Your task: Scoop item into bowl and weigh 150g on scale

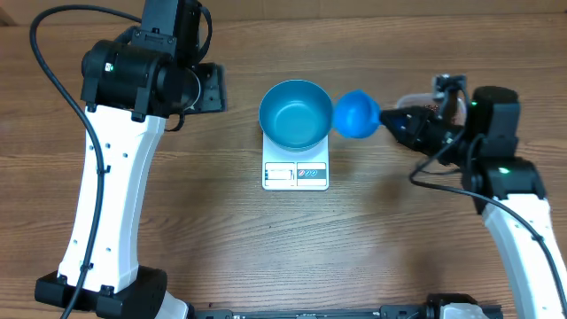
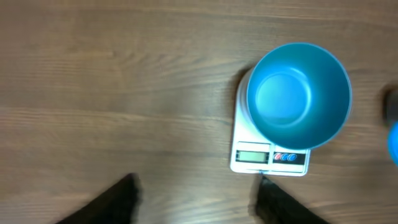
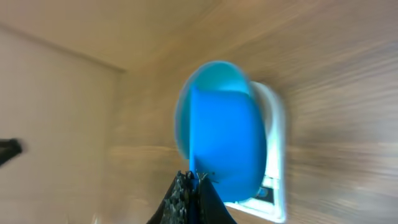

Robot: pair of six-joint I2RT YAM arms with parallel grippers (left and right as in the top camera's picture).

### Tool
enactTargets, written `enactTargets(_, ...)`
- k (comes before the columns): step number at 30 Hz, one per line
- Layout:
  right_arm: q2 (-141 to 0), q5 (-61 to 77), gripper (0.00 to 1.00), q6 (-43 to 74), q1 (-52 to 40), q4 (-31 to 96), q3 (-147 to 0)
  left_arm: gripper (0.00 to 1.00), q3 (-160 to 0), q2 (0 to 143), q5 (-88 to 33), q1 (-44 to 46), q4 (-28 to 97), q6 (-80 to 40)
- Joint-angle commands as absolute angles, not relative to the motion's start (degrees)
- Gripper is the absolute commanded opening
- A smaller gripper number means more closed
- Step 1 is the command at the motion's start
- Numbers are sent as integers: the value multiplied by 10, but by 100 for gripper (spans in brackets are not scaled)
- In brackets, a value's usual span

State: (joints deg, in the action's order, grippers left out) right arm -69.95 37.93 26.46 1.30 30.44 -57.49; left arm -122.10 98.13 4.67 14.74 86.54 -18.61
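The blue bowl (image 1: pixel 295 113) stands on the white scale (image 1: pixel 296 174) at the table's middle, and I see nothing inside it (image 2: pixel 298 93). My right gripper (image 1: pixel 390 119) is shut on the handle of a small blue scoop (image 1: pixel 356 114), which hangs just right of the bowl's rim. In the right wrist view the scoop (image 3: pixel 224 143) covers most of the bowl (image 3: pixel 182 112) and scale (image 3: pixel 278 124). No beans show in the scoop from overhead. My left gripper (image 1: pixel 211 89) is open, left of the bowl; its fingers (image 2: pixel 121 199) stand apart over bare wood (image 2: pixel 196 186). The item is hidden.
A sliver of a clear tub (image 1: pixel 415 99) shows behind my right gripper at the right side. The scale's display (image 2: pixel 252 156) faces the table's front edge. Wood tabletop (image 1: pixel 266 248) surrounds the scale.
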Motion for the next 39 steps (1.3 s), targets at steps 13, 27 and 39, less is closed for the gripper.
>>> enactTargets(13, -610, 13, 4, 145, 28, 569, -778, 4, -1226, 986, 34, 170, 827, -128)
enactTargets(27, -589, 4, 4, 145, 28, 587, -781, 4, -1162, 986, 27, 329, 755, -6)
enactTargets(39, -589, 4, 4, 147, 28, 606, -781, 5, -921, 986, 10, 442, 544, 53)
